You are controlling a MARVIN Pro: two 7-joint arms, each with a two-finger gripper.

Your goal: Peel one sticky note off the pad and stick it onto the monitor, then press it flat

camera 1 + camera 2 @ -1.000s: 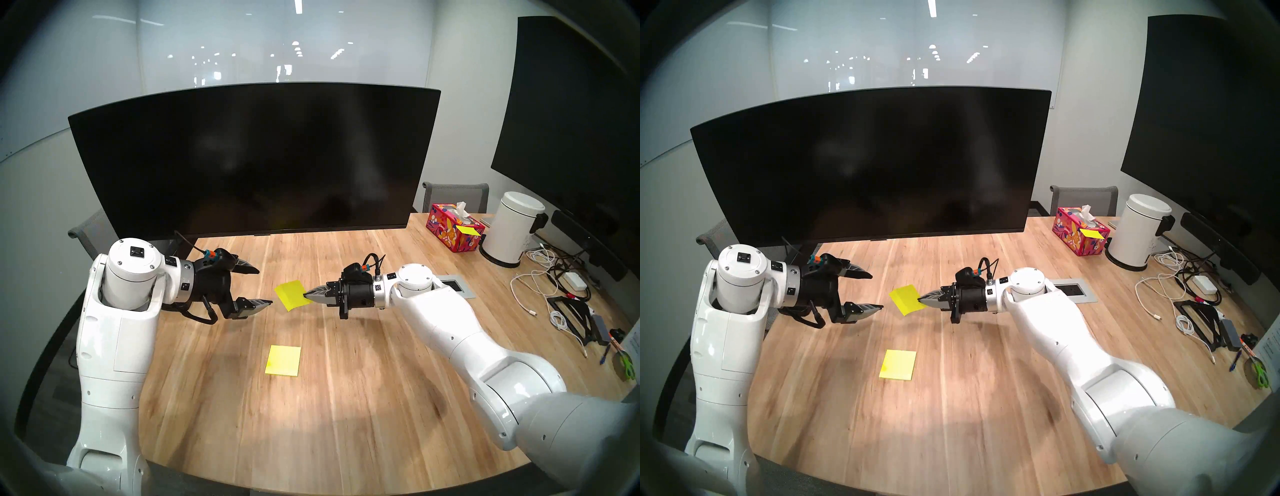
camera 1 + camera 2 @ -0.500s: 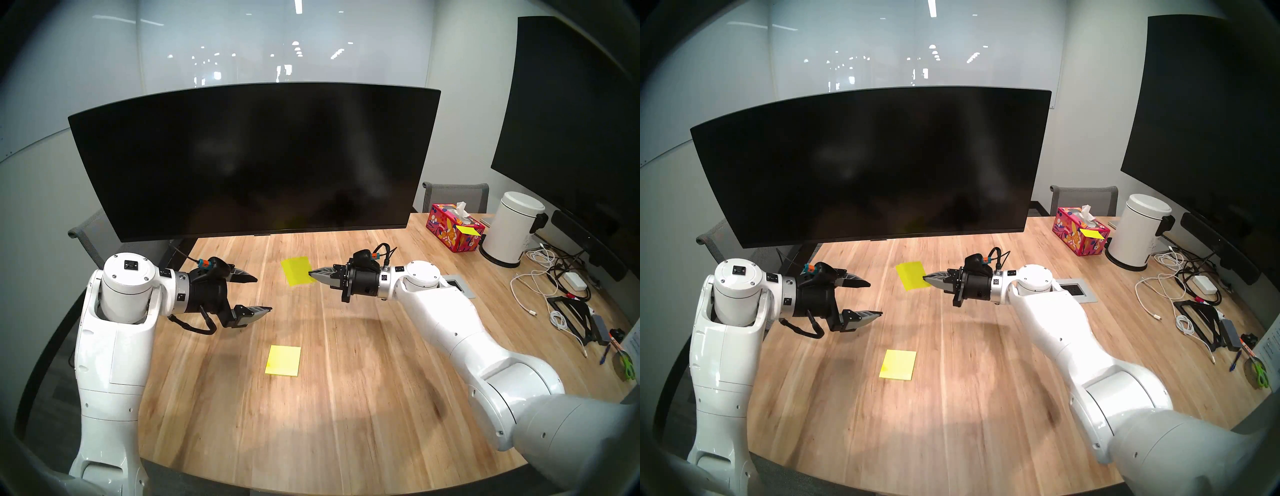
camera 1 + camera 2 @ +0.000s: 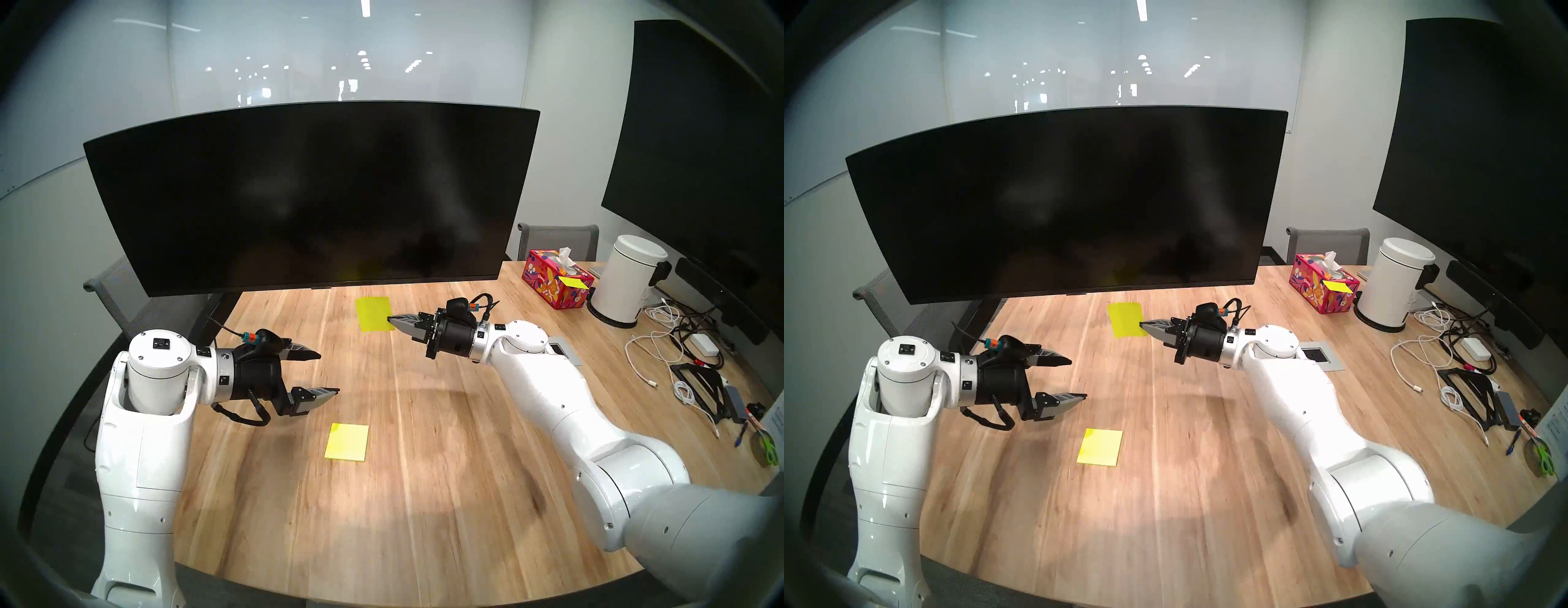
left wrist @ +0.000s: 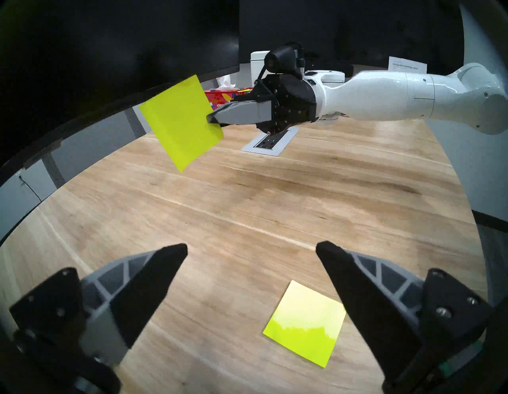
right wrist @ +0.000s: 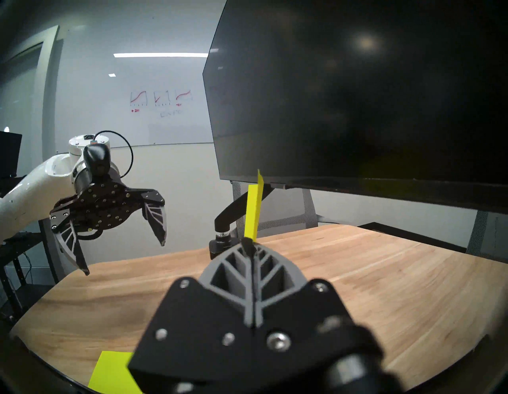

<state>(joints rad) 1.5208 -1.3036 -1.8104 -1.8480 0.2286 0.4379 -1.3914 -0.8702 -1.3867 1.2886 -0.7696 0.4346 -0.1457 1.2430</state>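
The right pincer (image 3: 391,319) is clenched on one edge of a thin square bright yellow-green sticky note (image 3: 373,313), holding it in the air above the pale wooden bench (image 3: 424,446). The sheet hangs just below and in front of the bottom edge of the very wide curved black monitor (image 3: 309,195), not touching the screen. The left pincer (image 3: 329,372) hovers over the bench with its two dark fingers spread wide, gripping nothing. The square yellow pad of sticky sheets (image 3: 347,441) lies flat on the bench, near the left pincer.
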